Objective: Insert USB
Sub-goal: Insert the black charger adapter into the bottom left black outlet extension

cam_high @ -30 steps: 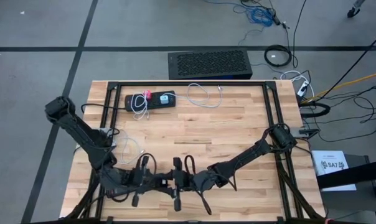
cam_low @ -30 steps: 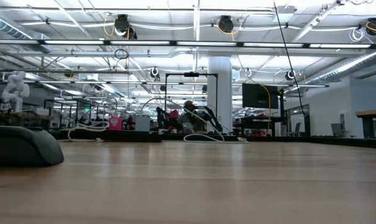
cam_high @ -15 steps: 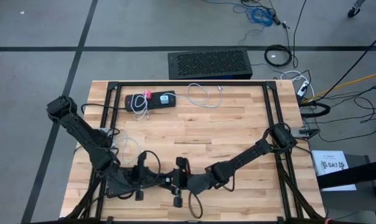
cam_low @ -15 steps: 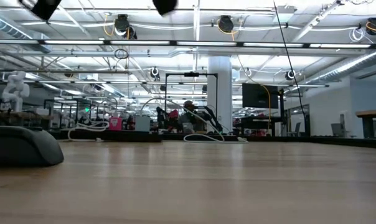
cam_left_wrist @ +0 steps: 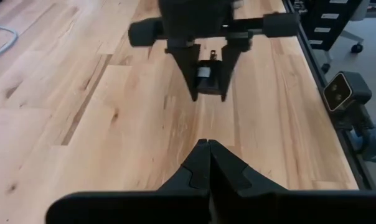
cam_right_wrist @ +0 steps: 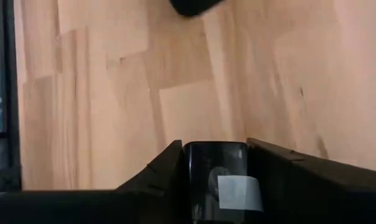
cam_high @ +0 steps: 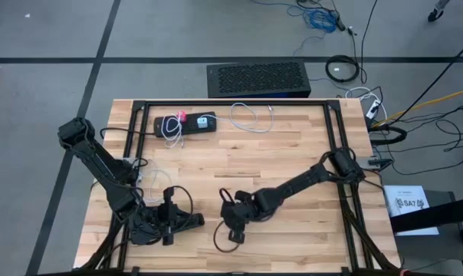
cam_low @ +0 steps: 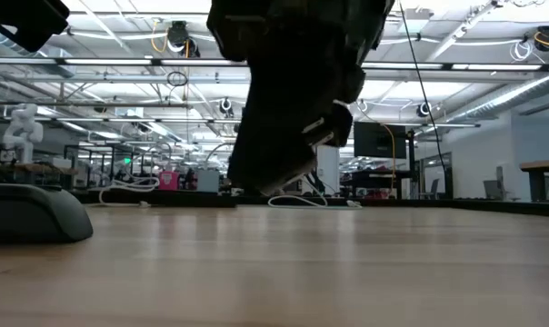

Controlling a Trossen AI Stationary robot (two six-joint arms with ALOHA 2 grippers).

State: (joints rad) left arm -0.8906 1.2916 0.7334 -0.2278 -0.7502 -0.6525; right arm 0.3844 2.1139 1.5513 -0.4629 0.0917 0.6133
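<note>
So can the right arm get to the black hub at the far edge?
Probably yes: bare table lies between the right end effector, gripping the plug, and the hub; the left end effector is off to the side, shut.

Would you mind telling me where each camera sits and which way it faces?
High: overhead, straight down on the pale wooden table; both arms.
Low: table height, across into the room; a dark gripper looms.
Left wrist: past the shut left gripper toward the right gripper.
Right wrist: its gripper holds a small black block, seen in both wrist views.
</note>
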